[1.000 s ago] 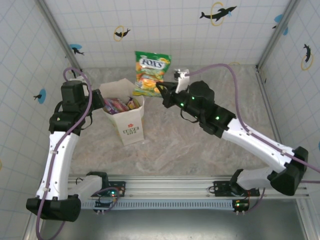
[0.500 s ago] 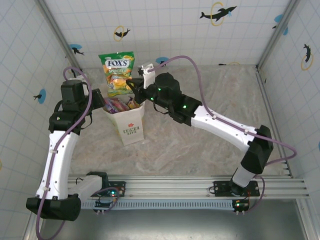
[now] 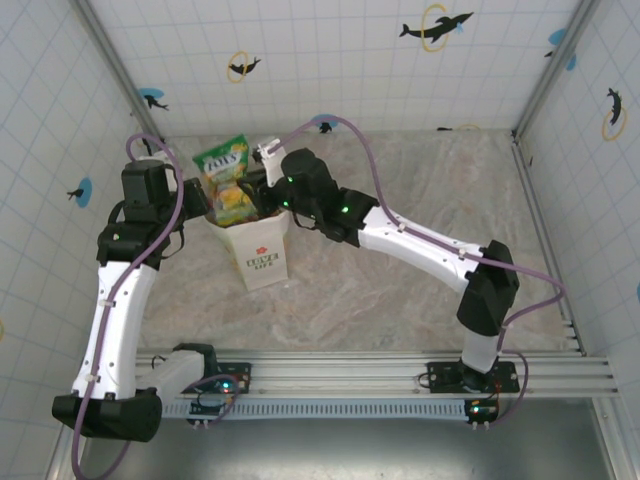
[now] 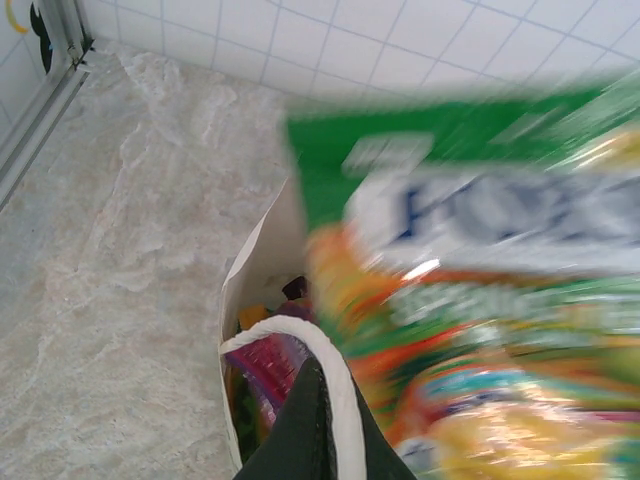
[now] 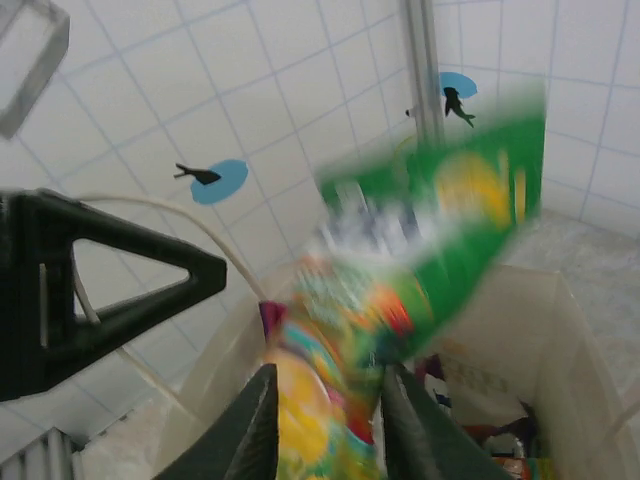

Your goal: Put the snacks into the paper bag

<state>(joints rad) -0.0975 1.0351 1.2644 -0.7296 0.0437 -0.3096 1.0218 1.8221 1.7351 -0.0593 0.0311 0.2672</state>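
Note:
The cream paper bag (image 3: 260, 252) stands upright at the left of the table, with purple and orange snacks (image 4: 268, 368) inside it. My left gripper (image 4: 325, 405) is shut on the bag's white cord handle (image 4: 345, 385) at the left rim. A green-yellow snack packet (image 3: 228, 182) hangs tilted over the bag's mouth, its lower end inside the rim. My right gripper (image 5: 328, 425) is above the opening with its jaws spread on either side of that packet (image 5: 420, 250). The packet is motion-blurred while the fingers are sharp. The bag's inner wall (image 5: 535, 320) lies just below.
The left arm's black gripper body (image 5: 100, 290) sits close on the left of the right gripper. Tiled walls enclose the marble table (image 3: 400, 290) at the back and on both sides. The right arm (image 3: 420, 240) stretches diagonally across the table's middle.
The right arm swept left, carrying the green-yellow packet from the back centre to over the bag. Its jaws have spread and the packet has dropped lower. The left arm held still.

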